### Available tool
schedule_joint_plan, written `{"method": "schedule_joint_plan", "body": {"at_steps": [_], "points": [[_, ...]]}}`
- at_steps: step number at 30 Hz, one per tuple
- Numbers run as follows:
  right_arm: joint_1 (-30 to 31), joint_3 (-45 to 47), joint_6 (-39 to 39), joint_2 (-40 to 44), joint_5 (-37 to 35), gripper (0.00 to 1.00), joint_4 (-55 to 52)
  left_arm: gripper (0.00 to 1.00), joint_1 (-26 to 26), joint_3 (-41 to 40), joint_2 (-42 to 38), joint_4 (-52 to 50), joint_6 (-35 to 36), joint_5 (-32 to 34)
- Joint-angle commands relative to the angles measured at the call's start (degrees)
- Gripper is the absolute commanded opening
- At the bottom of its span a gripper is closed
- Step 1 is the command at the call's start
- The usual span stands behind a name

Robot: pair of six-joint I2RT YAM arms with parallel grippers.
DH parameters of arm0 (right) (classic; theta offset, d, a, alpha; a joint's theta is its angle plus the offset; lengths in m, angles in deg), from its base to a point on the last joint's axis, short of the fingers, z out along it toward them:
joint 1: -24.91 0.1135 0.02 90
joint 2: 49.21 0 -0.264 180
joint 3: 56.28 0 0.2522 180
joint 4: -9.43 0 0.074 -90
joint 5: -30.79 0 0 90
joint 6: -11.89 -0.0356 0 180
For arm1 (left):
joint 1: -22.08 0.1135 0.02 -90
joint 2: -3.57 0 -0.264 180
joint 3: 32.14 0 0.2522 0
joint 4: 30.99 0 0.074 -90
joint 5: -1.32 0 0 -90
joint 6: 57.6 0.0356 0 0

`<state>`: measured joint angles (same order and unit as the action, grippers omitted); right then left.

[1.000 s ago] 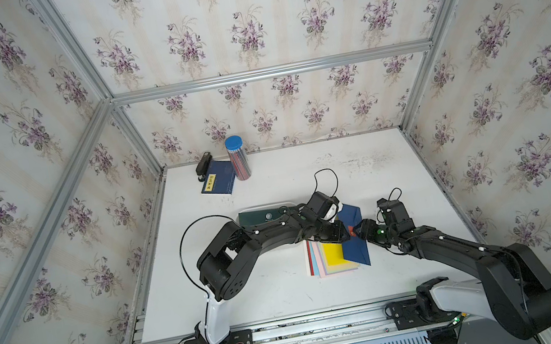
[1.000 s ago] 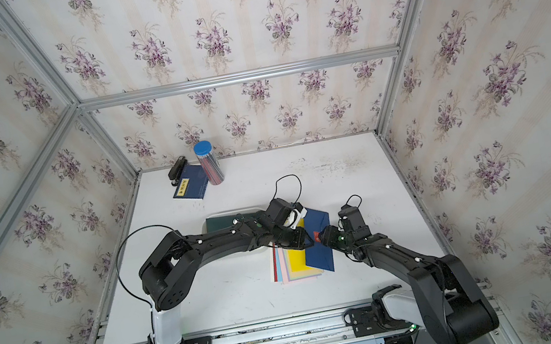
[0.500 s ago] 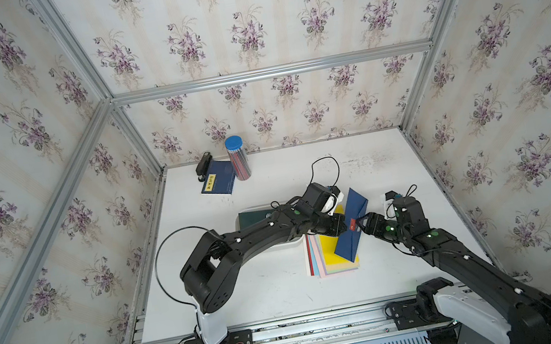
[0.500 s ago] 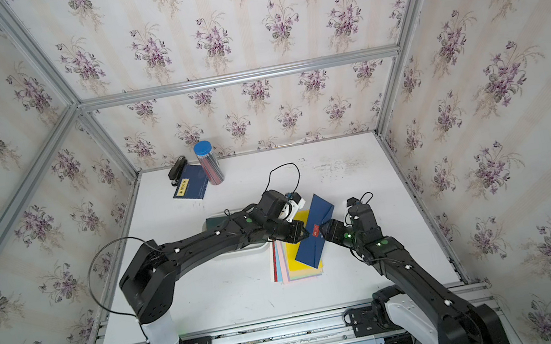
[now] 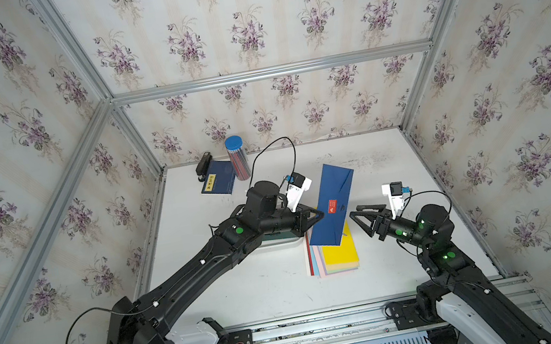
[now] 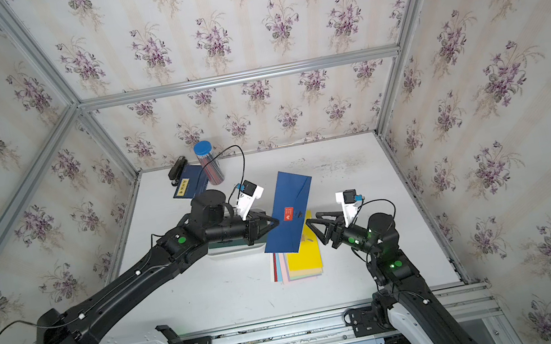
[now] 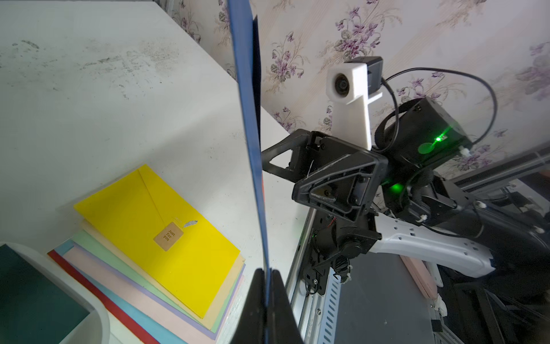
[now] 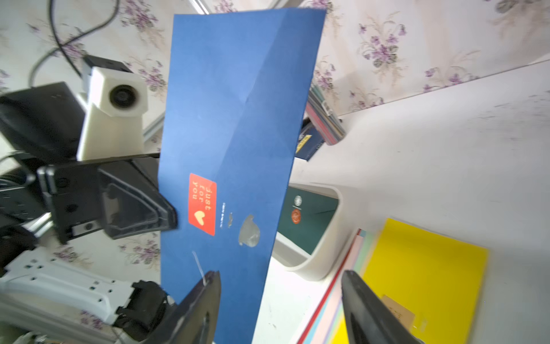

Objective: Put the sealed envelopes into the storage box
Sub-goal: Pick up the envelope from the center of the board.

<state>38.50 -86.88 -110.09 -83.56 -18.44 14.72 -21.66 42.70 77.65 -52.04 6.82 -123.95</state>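
Storage box [image 5: 280,243]: lay mostly hidden under left arm [image 5: 206,264].
Blue envelope [image 5: 334,204]: stood on edge, red seal, pinched by left gripper [image 7: 268,272].
Right gripper [image 8: 281,272]: spread, held nothing.

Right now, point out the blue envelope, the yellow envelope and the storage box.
blue envelope [image 5: 337,185]: a top view, upper half.
yellow envelope [image 5: 341,254]: a top view, its middle.
storage box [image 8: 329,236]: right wrist view, white wall.

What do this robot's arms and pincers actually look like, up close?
The left arm and right arm are glossy black and jointed, each with a white shell near the base and small green lights at the joints. The left gripper and right gripper each have two black, triangular, open-framed fingers. A white block camera tops each wrist, trailing thin black cable.
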Motion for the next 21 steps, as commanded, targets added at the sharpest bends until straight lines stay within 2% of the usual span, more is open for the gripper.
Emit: {"method": "schedule_joint_plan", "body": {"at_steps": [1, 5, 10, 17, 19, 21], "points": [[1.13, 0.08, -3.75, -1.69, 7.46, 0.61, 11.80, 0.00, 0.98, -2.31, -1.92, 6.06, -1.97, -3.40], [3.66, 0.49, -5.19, -3.98, 9.22, 0.55, 16.74, 0.00, 1.53, -3.15, -2.02, 8.01, -3.44, -4.75], [5.60, 0.08, -4.13, -5.96, 8.80, 0.49, 17.11, 0.00, 1.54, -4.95, -2.60, 12.39, -5.42, -7.28], [6.10, -0.19, -4.85, -6.26, 8.36, 0.46, 18.41, 0.00, 1.55, -6.48, -3.02, 13.97, -6.15, -8.38], [6.10, -0.86, -3.39, -5.91, 6.30, 0.49, 15.47, 0.00, 1.61, -6.66, -3.72, 13.71, -6.10, -7.98], [6.10, -1.21, -1.62, -5.56, 2.96, 0.60, 12.06, 0.00, 1.65, -6.72, -4.46, 13.32, -5.93, -7.93]]}}
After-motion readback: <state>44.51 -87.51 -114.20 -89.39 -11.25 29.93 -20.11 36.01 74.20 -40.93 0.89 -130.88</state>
